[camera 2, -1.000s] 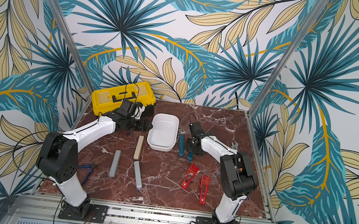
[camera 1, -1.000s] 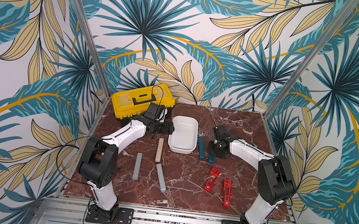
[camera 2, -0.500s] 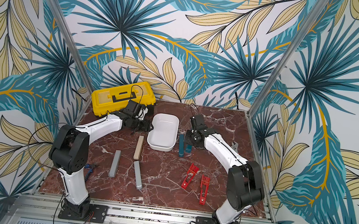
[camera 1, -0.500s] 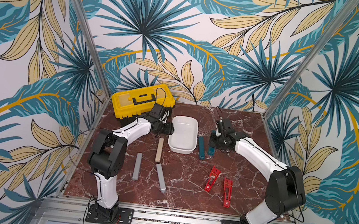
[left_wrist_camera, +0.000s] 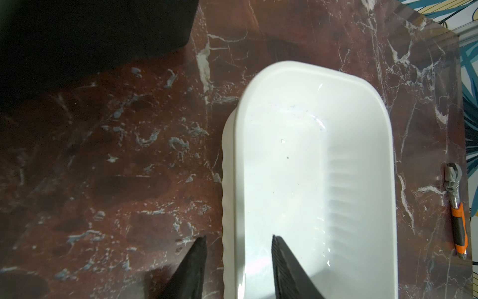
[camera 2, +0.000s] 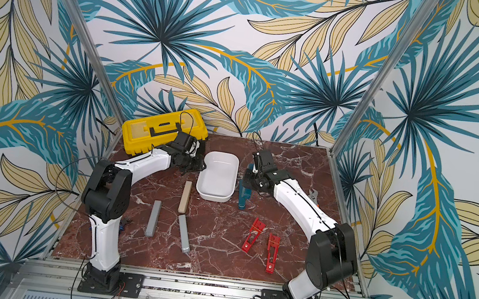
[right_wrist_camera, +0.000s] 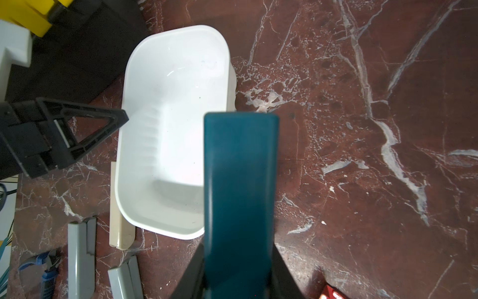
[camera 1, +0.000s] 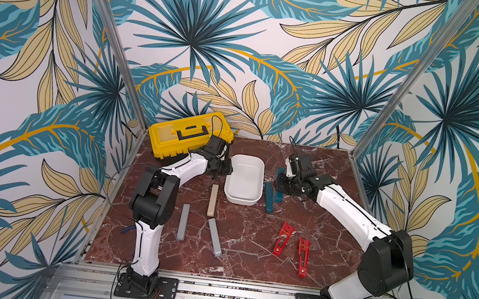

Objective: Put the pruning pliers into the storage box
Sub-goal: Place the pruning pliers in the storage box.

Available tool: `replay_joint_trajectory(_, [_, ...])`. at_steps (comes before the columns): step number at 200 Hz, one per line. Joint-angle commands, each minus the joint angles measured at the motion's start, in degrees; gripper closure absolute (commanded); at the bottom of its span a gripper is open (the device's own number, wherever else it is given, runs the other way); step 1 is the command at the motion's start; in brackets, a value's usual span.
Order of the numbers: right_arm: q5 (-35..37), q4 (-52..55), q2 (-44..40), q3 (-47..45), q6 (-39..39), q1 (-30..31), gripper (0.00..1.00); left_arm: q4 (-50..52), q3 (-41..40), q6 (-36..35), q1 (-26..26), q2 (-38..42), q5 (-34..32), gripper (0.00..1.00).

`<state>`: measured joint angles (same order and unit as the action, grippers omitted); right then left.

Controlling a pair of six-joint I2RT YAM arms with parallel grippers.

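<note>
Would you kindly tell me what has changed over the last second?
The right gripper, shut on a teal piece, carried it slightly toward the storage box. The left gripper narrowed its fingers astride the box's wall, not yet gripping. The box, other teal piece, grey pieces, beige piece and red pieces stayed put.

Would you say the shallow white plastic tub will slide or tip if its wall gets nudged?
It probably slides: the white plastic tub looks empty, so likely light, on the polished marble table. Tipping seems unlikely given its wide, low shape. Its thin wall might flex where the left gripper straddles it.
</note>
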<state>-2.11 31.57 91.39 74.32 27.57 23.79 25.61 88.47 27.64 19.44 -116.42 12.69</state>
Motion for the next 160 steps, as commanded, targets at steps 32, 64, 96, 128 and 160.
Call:
replay_joint_trajectory(32, [-2.37, -2.44, 0.8, 1.03, -1.19, 0.47, 0.92, 4.68, 3.38, 2.49, 1.21, -2.04, -3.07, 0.67])
replay_joint_trajectory(64, [-3.41, -2.16, 0.8, 1.84, -2.07, 0.47, 0.91, 5.61, 4.09, 4.05, 2.06, -3.08, -4.48, 0.83])
replay_joint_trajectory(96, [-5.42, -3.14, 1.4, 1.99, -2.15, 0.47, 0.92, 7.39, 5.64, 5.7, 3.22, -3.99, -6.29, 0.95])
replay_joint_trajectory(128, [-7.23, -5.0, 2.6, 2.2, -2.07, 0.99, 0.91, 9.86, 6.43, 8.59, 5.64, -3.31, -9.96, 1.0])
replay_joint_trajectory(160, [-8.89, -5.41, 3.25, 2.58, -2.22, 1.67, 0.92, 12.88, 4.95, 11.69, 7.87, -1.3, -14.92, 1.0])
